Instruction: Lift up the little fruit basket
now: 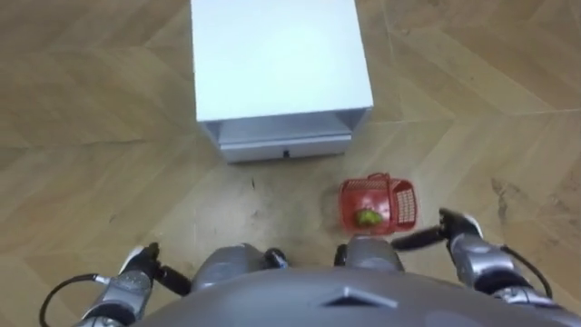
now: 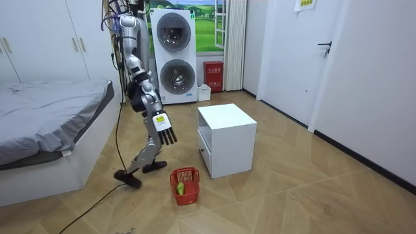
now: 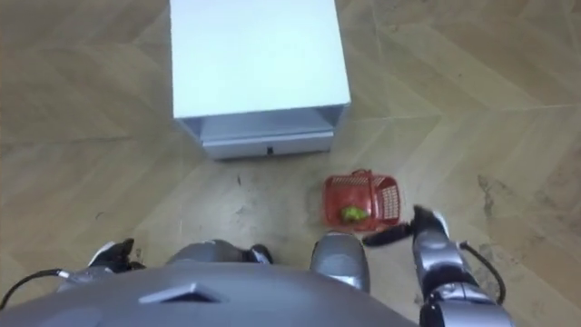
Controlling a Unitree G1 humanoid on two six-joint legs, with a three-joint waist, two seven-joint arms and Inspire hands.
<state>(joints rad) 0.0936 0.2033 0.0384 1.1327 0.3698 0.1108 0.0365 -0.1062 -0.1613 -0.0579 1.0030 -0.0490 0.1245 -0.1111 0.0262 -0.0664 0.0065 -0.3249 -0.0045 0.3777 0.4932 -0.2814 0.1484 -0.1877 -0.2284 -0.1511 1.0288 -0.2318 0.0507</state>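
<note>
- Left eye view: the basket sits on the floor near the cabinet, off to the robot's right, with a green fruit inside; the likely slip is a reach that meets the rim instead of the handle, which would shove or tip the light basket and roll the fruit out; the handle can be made out from here
- Same view: the right hand is near the basket's right side but apart from it, fingers straight and aimed toward it, holding nothing; the left hand sits low at the left, idle; its state I cannot tell
- Room view: the robot stands upright with knees bent beside the cabinet, with the basket on the floor near its feet; the right hand hangs well above it, fingers straight and pointing down, empty; the reach looks to need a much deeper bend, so balance may suffer
- Right eye view: a gap shows between the right hand and the basket; closing too soon would catch only air
</note>
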